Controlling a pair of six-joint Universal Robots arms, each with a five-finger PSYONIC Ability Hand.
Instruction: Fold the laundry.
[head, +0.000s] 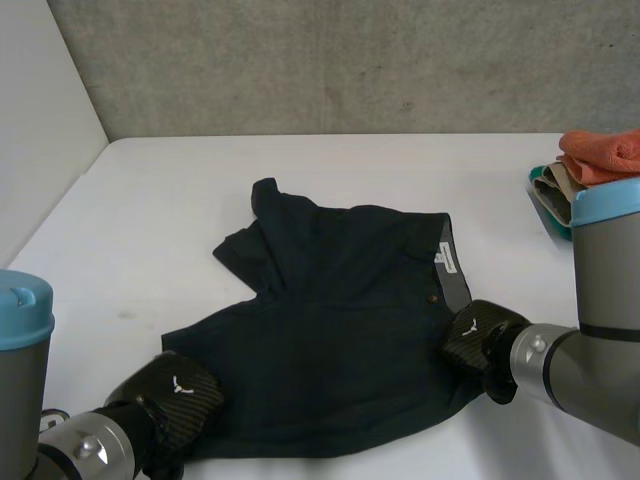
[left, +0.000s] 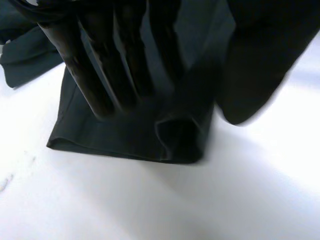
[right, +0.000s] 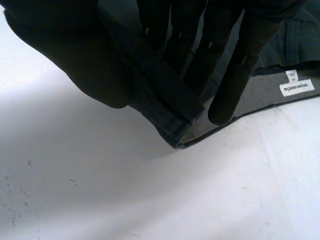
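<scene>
From the head view we see the dark navy shorts (head: 340, 330) spread flat at the middle of the white table (head: 150, 200), waistband towards three o'clock and legs towards nine. The left hand (head: 180, 395) lies on the shorts' near leg corner at seven o'clock. The right hand (head: 482, 342) sits at the near end of the waistband, at four o'clock. At two o'clock on the table, well apart from the shorts, is a pile of cloths with an orange cloth (head: 603, 155) on top. This view shows us both hands' backs and not how their fingers stand.

The wrist views give us that. In the left wrist view the fingers (left: 95, 75) are straight and close together, lying flat on the leg just short of its hem (left: 125, 150). The thumb (left: 255, 65) stands off to one side, apart from them. A small ridge of cloth (left: 175, 132) rises between the fingers and the thumb, and we see nothing clamped.

In the right wrist view the thumb (right: 75, 55) presses on the outer face of the waistband, with the fingers (right: 230, 80) spread a little on its grey inner face, so the band is pinched between them. The waistband corner (right: 172, 122) hangs just past the thumb tip, lifted slightly off the table. A white label (right: 296, 89) shows on the inner face beside the fingertips.
</scene>
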